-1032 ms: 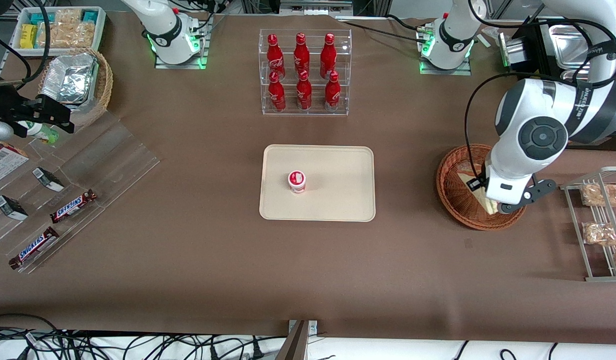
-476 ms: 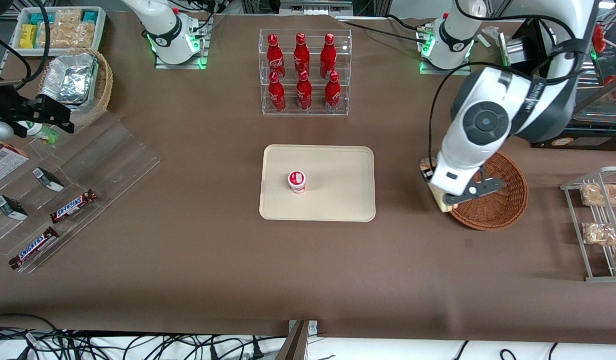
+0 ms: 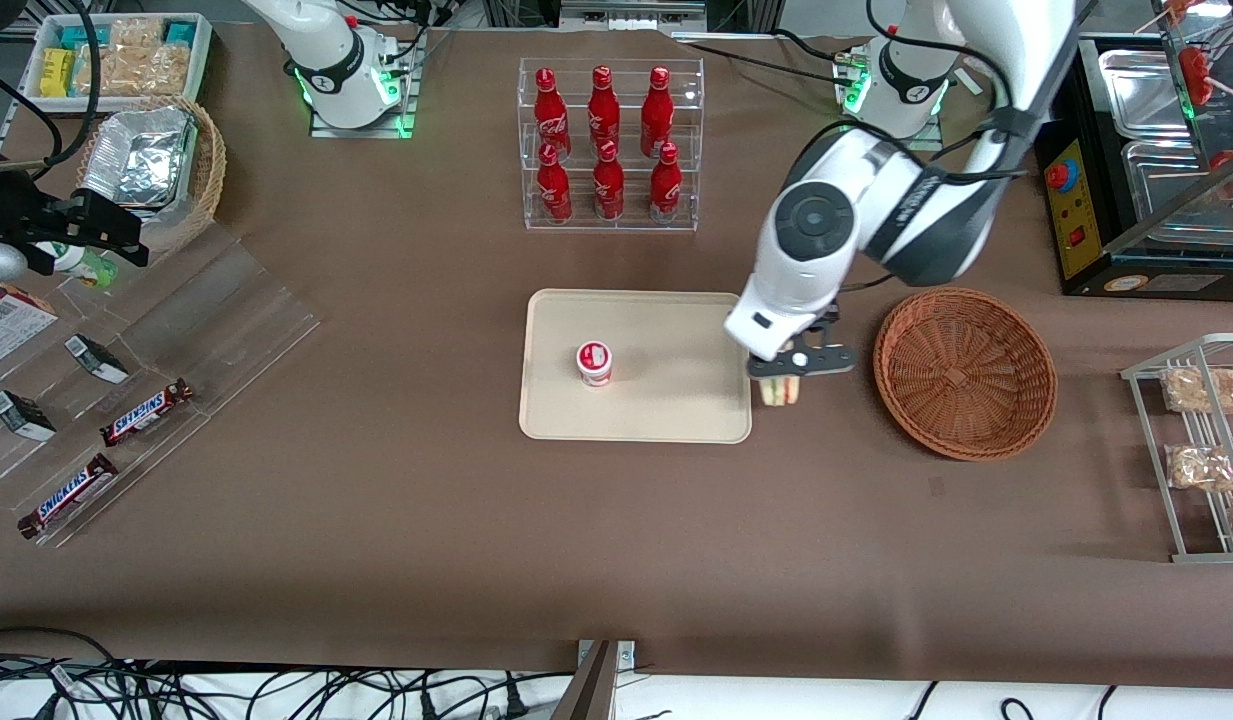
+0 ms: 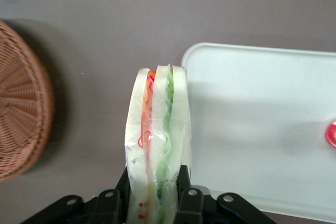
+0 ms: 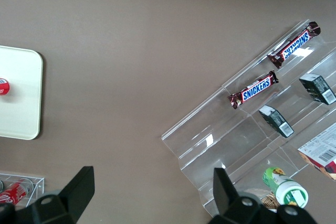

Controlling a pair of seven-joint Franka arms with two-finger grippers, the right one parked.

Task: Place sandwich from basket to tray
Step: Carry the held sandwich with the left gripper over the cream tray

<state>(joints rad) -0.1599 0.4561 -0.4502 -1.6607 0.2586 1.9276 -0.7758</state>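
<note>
— Hanging above the table between the basket (image 3: 964,371) and the tray (image 3: 636,420), is that the gripper (image 3: 781,378)?

— Yes. It is raised over the bare brown table (image 3: 476,520), just beside the tray's short edge nearest the working arm's end, with the basket a little way off toward that same end.

— And its fingers (image 4: 188,203)?

— Pinched on the sandwich (image 4: 157,145) — the wrist view shows the two dark fingers pressing the wedge from both sides, its bread slices upright, with an orange-red layer and a green layer between them under clear wrap.

— Where does the sandwich sit, then?

— In the air, held by the gripper; it touches neither basket nor tray. From the front only its end shows beneath the fingers, right at the tray's rim but outside it.

— Anything in the basket?

— Only its woven bottom shows.

— And on the tray?

— A small cup with a red and white lid (image 3: 594,362), standing near the tray's middle, well apart from the sandwich.
</note>
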